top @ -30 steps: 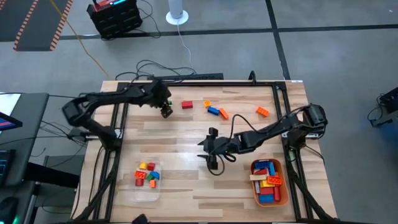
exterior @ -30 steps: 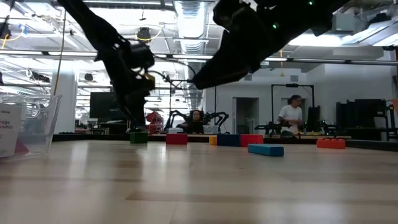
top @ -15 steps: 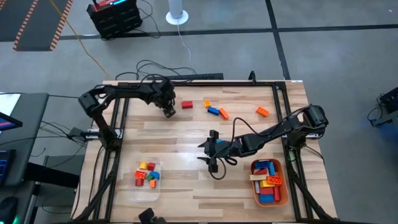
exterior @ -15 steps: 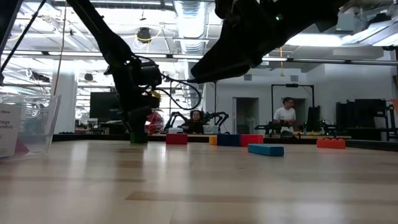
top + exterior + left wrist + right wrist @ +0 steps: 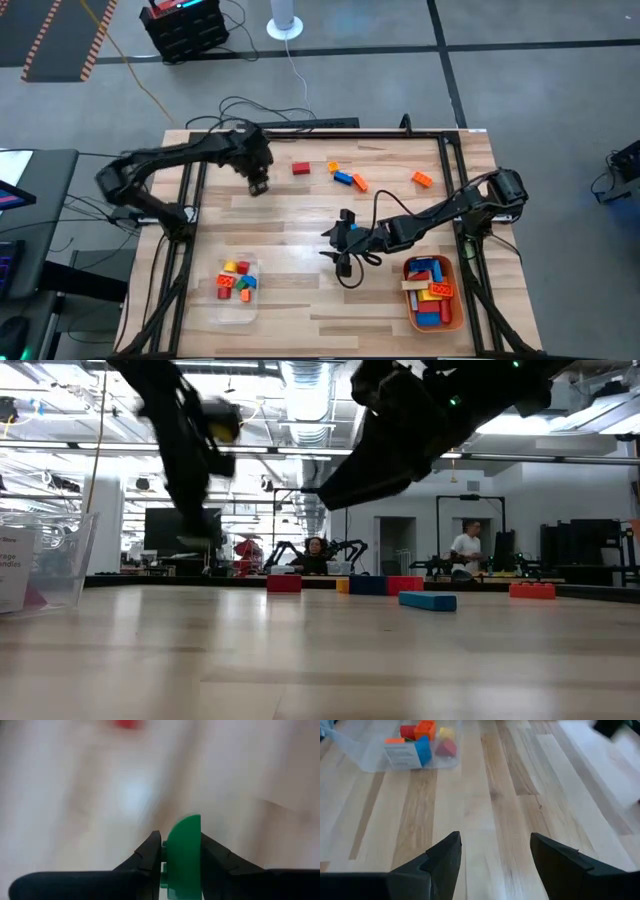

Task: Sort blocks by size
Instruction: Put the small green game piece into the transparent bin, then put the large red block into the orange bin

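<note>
A small green block [image 5: 184,862] sits between the fingers of my left gripper [image 5: 258,186], which is shut on it above the table's far left part. My right gripper [image 5: 340,252] hangs open over the middle of the table, nothing between its fingers [image 5: 492,851]. Loose blocks lie flat on the far part of the table: a red one [image 5: 301,168], a blue one [image 5: 343,178], orange ones [image 5: 360,183] [image 5: 422,179]. A clear tray [image 5: 237,300] holds short blocks. An orange tray [image 5: 460,300] holds long ones. My left gripper pinches the green block by two opposite faces [image 5: 171,852] between its two fingers. The fingers come from above, slanting steeply down. The block is lifted clear of the table, and its rounded far edge [image 5: 187,820] sticks out past the fingertips.
The table has a dark frame rail [image 5: 452,190] along its sides. Cables [image 5: 375,215] trail along my right arm. In the low view, red [image 5: 284,584], blue [image 5: 427,600] and orange [image 5: 532,590] blocks lie along the far side. People are in the room behind.
My left gripper stood over the green block on the table, took hold of it and rose quickly, drifting toward the table's left edge. The block has left the table. My right gripper has kept still.
</note>
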`<act>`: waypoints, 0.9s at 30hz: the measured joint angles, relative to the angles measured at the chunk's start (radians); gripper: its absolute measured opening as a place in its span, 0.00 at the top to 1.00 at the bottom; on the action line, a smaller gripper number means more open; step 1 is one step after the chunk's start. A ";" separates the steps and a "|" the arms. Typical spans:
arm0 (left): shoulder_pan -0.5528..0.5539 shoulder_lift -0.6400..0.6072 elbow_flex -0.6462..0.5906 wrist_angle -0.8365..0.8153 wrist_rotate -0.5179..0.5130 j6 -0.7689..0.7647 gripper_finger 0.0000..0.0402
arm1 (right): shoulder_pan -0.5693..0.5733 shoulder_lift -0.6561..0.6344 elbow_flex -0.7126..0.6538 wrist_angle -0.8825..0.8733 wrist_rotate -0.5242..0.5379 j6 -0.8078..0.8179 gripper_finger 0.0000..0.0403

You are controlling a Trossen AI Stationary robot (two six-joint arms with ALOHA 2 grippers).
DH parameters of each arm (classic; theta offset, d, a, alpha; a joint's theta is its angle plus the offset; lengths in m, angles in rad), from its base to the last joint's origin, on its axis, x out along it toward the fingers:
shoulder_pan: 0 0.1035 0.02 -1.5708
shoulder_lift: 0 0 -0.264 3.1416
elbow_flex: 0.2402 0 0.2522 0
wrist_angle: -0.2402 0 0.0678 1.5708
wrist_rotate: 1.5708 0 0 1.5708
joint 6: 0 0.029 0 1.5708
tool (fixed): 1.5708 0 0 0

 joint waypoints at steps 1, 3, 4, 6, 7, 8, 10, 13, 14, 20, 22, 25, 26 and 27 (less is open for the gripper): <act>-0.037 -0.047 0.000 -0.053 0.028 -0.016 0.80 | 0.000 0.000 -0.005 0.000 0.006 0.004 0.34; -0.142 -0.128 0.001 -0.151 0.056 -0.061 0.80 | -0.001 0.000 -0.013 0.008 0.020 0.007 0.34; -0.208 -0.163 0.001 -0.193 0.058 -0.093 0.80 | -0.001 0.000 -0.016 0.007 0.023 0.008 0.34; -0.366 -0.217 0.001 -0.248 0.059 -0.162 0.80 | -0.001 0.000 -0.016 0.003 0.038 0.013 0.34; -0.451 -0.238 0.001 -0.265 0.061 -0.203 0.80 | -0.001 0.000 -0.016 0.004 0.043 0.014 0.34; -0.536 -0.251 0.001 -0.275 0.062 -0.255 0.80 | -0.001 0.000 -0.016 0.006 0.044 0.015 0.34; -0.691 -0.265 0.001 -0.291 0.054 -0.383 0.80 | -0.002 0.000 -0.016 0.007 0.047 0.024 0.34; -0.889 -0.247 0.000 -0.302 0.008 -0.594 0.80 | -0.002 0.000 -0.016 0.003 0.061 0.039 0.34; -0.946 -0.231 0.000 -0.302 0.003 -0.648 0.80 | -0.002 0.000 -0.016 0.004 0.065 0.040 0.34; -1.128 -0.084 0.000 -0.298 -0.071 -0.801 0.77 | -0.007 0.000 -0.016 0.007 0.066 0.050 0.34; -1.127 -0.052 0.000 -0.303 -0.073 -0.790 0.65 | -0.008 0.000 -0.016 0.004 0.066 0.062 0.34; -1.101 -0.025 0.039 -0.373 -0.070 -0.770 0.44 | -0.009 0.000 -0.016 0.003 0.068 0.064 0.34; -1.091 -0.020 0.060 -0.405 -0.069 -0.765 0.39 | -0.009 0.000 -0.016 0.003 0.068 0.063 0.34; -1.081 -0.019 0.083 -0.425 -0.068 -0.753 0.34 | -0.009 0.000 -0.016 0.003 0.068 0.063 0.34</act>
